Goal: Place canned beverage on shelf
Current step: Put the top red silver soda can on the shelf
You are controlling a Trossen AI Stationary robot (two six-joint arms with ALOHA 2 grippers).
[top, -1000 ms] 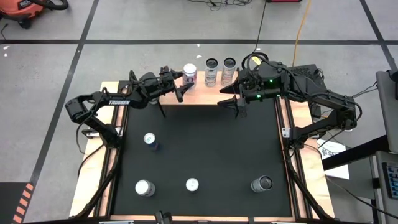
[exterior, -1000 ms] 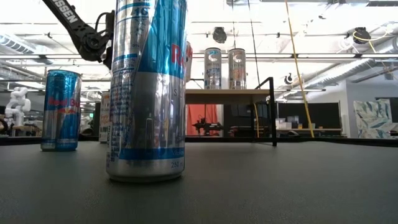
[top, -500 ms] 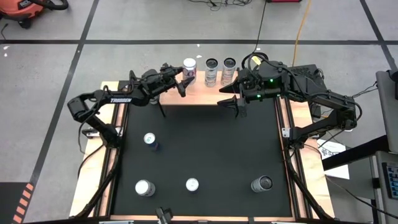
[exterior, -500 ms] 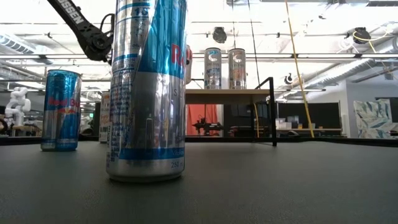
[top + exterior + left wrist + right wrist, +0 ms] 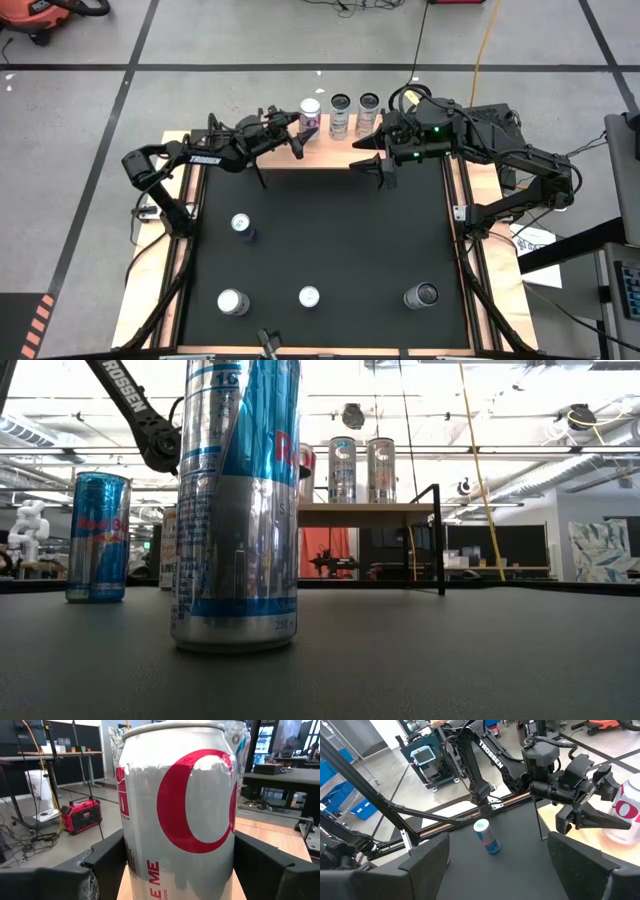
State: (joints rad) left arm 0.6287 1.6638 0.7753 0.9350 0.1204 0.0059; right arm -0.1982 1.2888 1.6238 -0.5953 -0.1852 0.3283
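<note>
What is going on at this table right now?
The left tool holds a white can with red markings over the shelf at the table's far edge, beside two cans already standing there. The right tool waits open nearby. Four more cans stand on the black mat.

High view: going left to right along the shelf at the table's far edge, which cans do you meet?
The silver-and-red can gripped by the left gripper → a dark-topped can → a second dark-topped can, all on the shelf.

Robotics lab — taped concrete floor (image 5: 90, 120), workbenches (image 5: 480, 570)
</note>
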